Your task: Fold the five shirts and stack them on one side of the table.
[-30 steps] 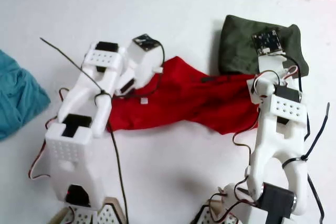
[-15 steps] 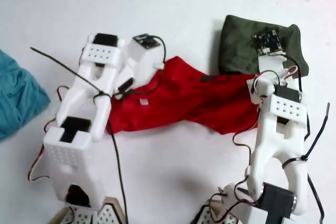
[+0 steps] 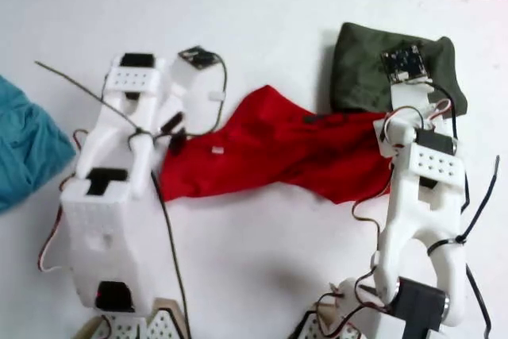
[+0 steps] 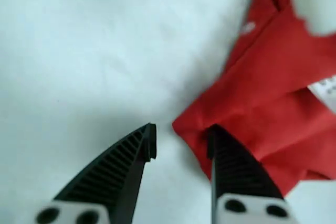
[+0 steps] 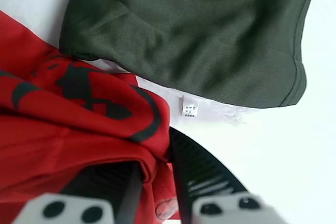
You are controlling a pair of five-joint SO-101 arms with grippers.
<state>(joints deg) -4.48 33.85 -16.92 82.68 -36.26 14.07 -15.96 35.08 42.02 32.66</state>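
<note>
My left gripper (image 4: 181, 141) hangs wide open over the white table (image 3: 262, 260) and has hold of nothing. One finger (image 4: 231, 169) lies over the near corner of the red shirt (image 4: 273, 103), and the other stands over bare table just beside that corner. My right gripper (image 5: 155, 156) is closed tight on a fold at the shirt's other end, with red cloth bunched between the two fingers. From there the shirt stretches in a crumpled band across the table to my left gripper.

Just beyond my right gripper, touching the red cloth, lies the folded dark green shirt (image 5: 199, 30). A teal shirt (image 3: 28, 144) sits in a heap well apart from my left gripper, on the side away from the red one.

Against a second ago, my left arm has shifted only slightly towards the teal heap, and its gripper is still at the cloth's end. My right arm has stayed where it was, and the shirt itself has barely shifted.
</note>
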